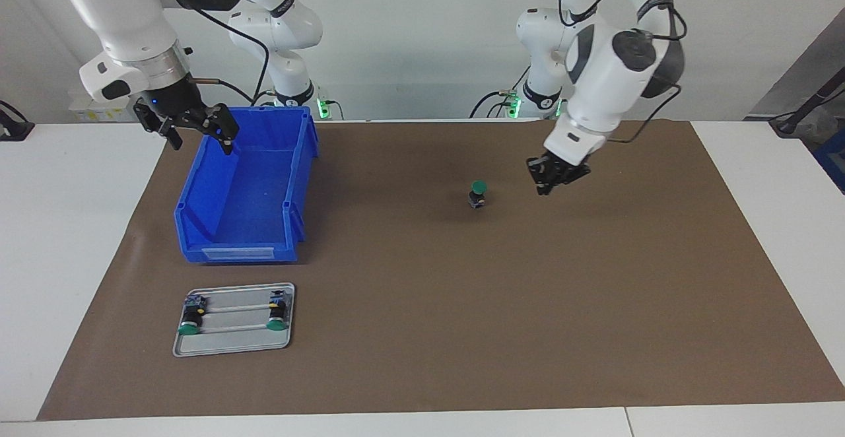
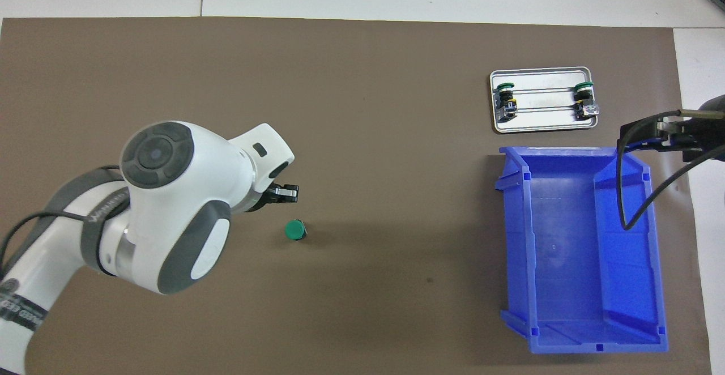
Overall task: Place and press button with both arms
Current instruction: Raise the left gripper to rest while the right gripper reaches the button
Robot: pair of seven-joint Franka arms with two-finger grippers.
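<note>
Right jaws: spread wide, grasping nothing, over blue bin rim. Button: upright on tabletop, beside left jaws, untouched. Left jaws: raised beside button, grasping nothing; nearly closed.

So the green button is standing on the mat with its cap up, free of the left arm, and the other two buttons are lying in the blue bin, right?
Not quite. The button does stand cap up on the mat, apart from the left gripper. But the other two buttons lie on the grey metal tray, not in the blue bin, which holds nothing. The overhead view shows it.
</note>
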